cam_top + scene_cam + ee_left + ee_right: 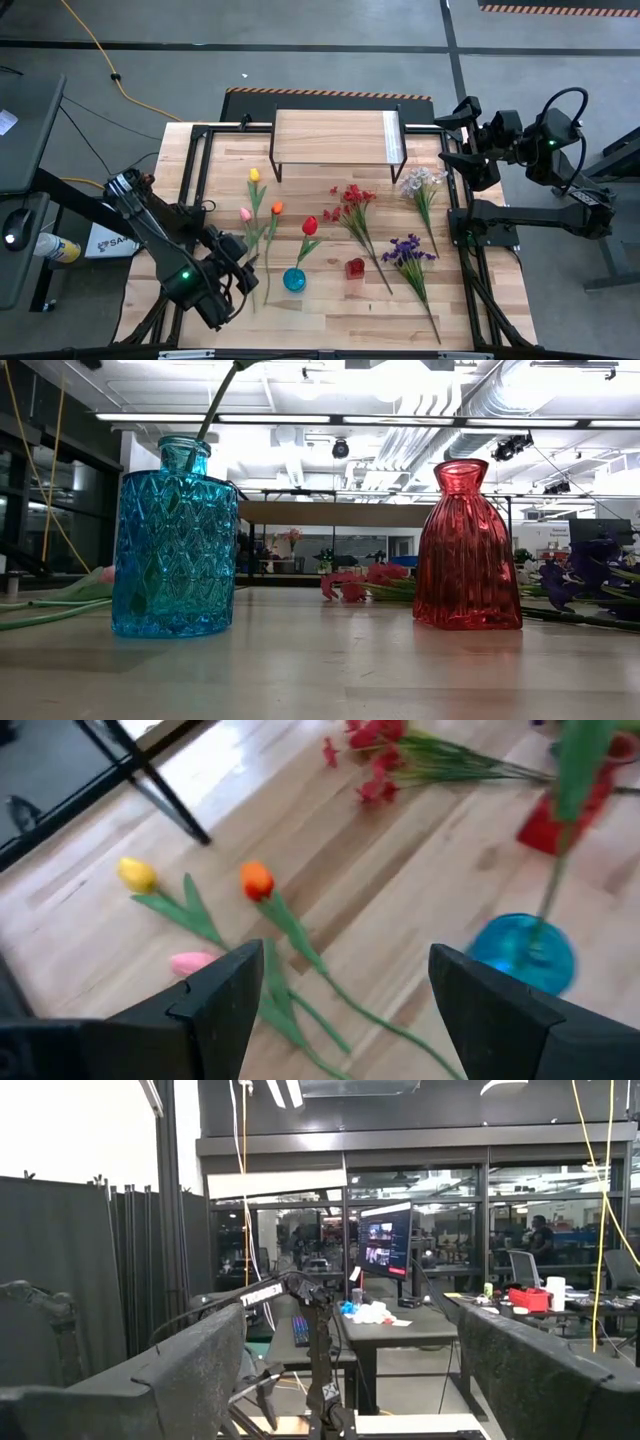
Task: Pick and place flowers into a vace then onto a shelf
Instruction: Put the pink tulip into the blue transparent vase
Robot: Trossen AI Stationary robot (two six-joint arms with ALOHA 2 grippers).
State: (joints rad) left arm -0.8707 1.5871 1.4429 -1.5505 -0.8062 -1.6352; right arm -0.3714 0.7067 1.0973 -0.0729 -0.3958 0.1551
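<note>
Flowers lay spread across the table (330, 310) as seen from above: a yellow tulip (254, 176) at about 10 o'clock from the table's middle, a pink tulip (245, 214) and an orange tulip (277, 208) just below it, their stems running toward 6 o'clock. A red tulip (310, 225) stood with its stem in the blue vase (294, 280) at about 7 o'clock. A red vase (355, 268) stood just beside it at 3 o'clock, with nothing in it. A red sprig (352, 198) lay near the centre, a white sprig (422, 183) at 2 o'clock and a purple sprig (408, 250) at 4 o'clock. The shelf (335, 137) stood at 12 o'clock with nothing on its top.

The left gripper (243, 262) hovered at 8 o'clock over the tulip stems, just left of the blue vase, its fingers (225, 1005) spread wide and holding nothing. The right gripper (447, 138) waited off the table's 2 o'clock corner, lifted clear and pointing out into the room, its fingers (200, 1365) fully apart and holding nothing.
</note>
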